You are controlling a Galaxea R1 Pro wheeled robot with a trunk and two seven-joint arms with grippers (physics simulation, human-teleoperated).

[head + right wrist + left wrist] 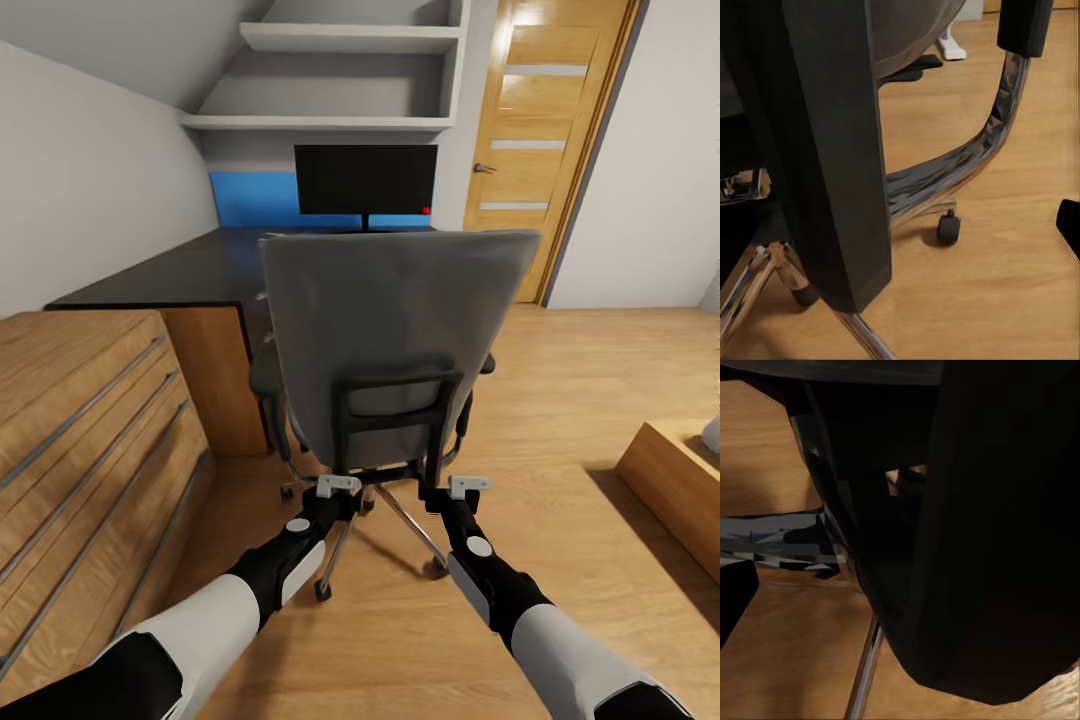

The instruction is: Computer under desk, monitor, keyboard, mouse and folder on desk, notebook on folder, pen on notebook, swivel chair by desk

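The swivel chair [390,330] stands right in front of me with its grey backrest toward me, facing the black desk [150,275]. The monitor [366,180] stands on the desk behind it, with a red dot at one lower corner. My left gripper [345,495] and right gripper [445,492] are both open at the foot of the chair's black back frame [395,420], one at each lower corner. That frame looms close in both wrist views [997,525] [832,150]. The backrest hides the seat. The keyboard, mouse, folder, notebook, pen and computer are out of view.
A light-wood drawer chest [80,420] with bar handles runs along the left, close to my left arm. A wooden door [545,130] is at the back right and a low wooden box [680,480] sits at the right edge. The chair's chrome base and casters [949,225] rest on wood floor.
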